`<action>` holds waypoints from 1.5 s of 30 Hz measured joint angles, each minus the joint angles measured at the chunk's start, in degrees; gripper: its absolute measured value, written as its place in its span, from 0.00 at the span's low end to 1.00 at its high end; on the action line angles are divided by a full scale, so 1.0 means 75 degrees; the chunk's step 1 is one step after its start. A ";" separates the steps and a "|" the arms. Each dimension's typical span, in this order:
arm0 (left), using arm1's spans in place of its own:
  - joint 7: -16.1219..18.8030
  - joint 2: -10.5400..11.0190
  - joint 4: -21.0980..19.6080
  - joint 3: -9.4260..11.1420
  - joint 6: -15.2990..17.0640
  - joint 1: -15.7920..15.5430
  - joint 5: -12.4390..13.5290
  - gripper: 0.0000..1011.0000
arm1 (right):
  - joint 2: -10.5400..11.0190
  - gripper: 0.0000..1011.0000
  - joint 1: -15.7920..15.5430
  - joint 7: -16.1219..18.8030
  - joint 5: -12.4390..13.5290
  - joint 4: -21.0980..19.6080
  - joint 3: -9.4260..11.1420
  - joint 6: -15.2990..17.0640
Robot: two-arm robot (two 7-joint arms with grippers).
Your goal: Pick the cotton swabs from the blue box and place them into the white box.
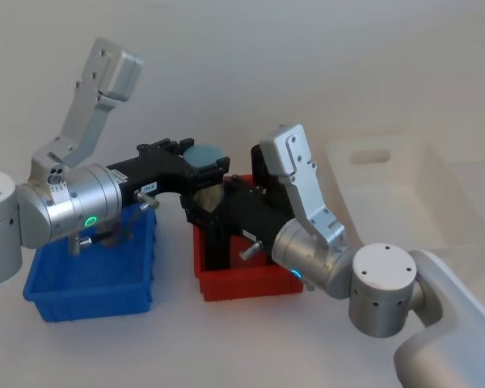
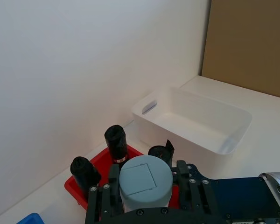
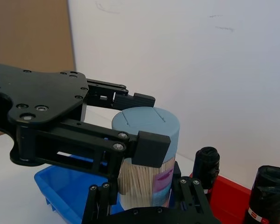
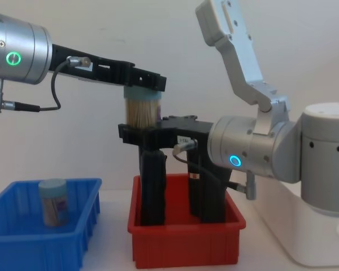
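Held tub: small clear cylindrical tub of cotton swabs (image 4: 141, 113) with a pale blue-grey lid, upright in the air, clamped near its lid by the left gripper (image 4: 142, 89).
Second tub: same kind (image 4: 52, 201), upright inside the blue box.
Blue box: bright blue ribbed open-top plastic bin (image 4: 45, 248), on the robot's left.
White box: large smooth white plastic tub (image 2: 177, 144) with rounded corners and an oval handle hole, on the robot's right.

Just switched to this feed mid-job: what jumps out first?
A tub of cotton swabs hangs in mid-air above the red bin, the left gripper clamped on its lid and the right gripper around its base. A second tub stands in the blue box; the white box waits at the right.
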 joint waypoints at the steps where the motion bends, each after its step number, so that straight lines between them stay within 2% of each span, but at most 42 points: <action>1: 0.0000 0.0000 0.0000 0.0000 0.0000 0.0000 0.0000 0.74 | -0.0006 0.63 0.0009 -0.0002 0.0004 0.0010 -0.0002 -0.0003; 5: -0.0003 0.0000 0.0000 0.0003 0.0000 0.0000 -0.0002 0.88 | -0.0031 0.63 0.0046 -0.0040 0.0011 0.0054 -0.0016 -0.0015; 10: -0.0006 0.0000 0.0000 0.0003 0.0000 0.0000 -0.0002 0.99 | -0.0044 0.63 0.0059 -0.0130 0.0009 0.0067 -0.0030 -0.0021; 23: -0.0011 0.0000 0.0000 0.0003 0.0001 0.0000 -0.0002 0.99 | -0.0057 0.63 -0.0002 -0.0803 -0.0126 -0.0029 -0.0066 0.0099; 31: -0.0013 0.0000 0.0000 0.0003 0.0002 0.0000 -0.0002 0.99 | -0.0034 0.63 -0.0176 -0.1592 -0.0275 -0.0283 -0.0090 0.0283; 36: -0.0013 -0.0001 0.0000 0.0003 0.0002 0.0000 -0.0002 0.99 | 0.0035 0.63 -0.0355 -0.2075 -0.0330 -0.0566 -0.0086 0.0379; 39: -0.0013 0.0000 0.0000 0.0002 0.0002 0.0000 -0.0002 0.99 | 0.0178 0.63 -0.0607 -0.2439 -0.0334 -0.0977 -0.0042 0.0451; 40: -0.0013 0.0000 0.0000 0.0002 0.0002 0.0000 -0.0002 0.99 | 0.0178 0.63 -0.0607 -0.2439 -0.0334 -0.0977 -0.0042 0.0451; 45: -0.0013 0.0000 0.0000 0.0003 0.0002 0.0000 -0.0002 0.99 | 0.0495 0.63 -0.1053 -0.2853 -0.0228 -0.1702 0.0087 0.0485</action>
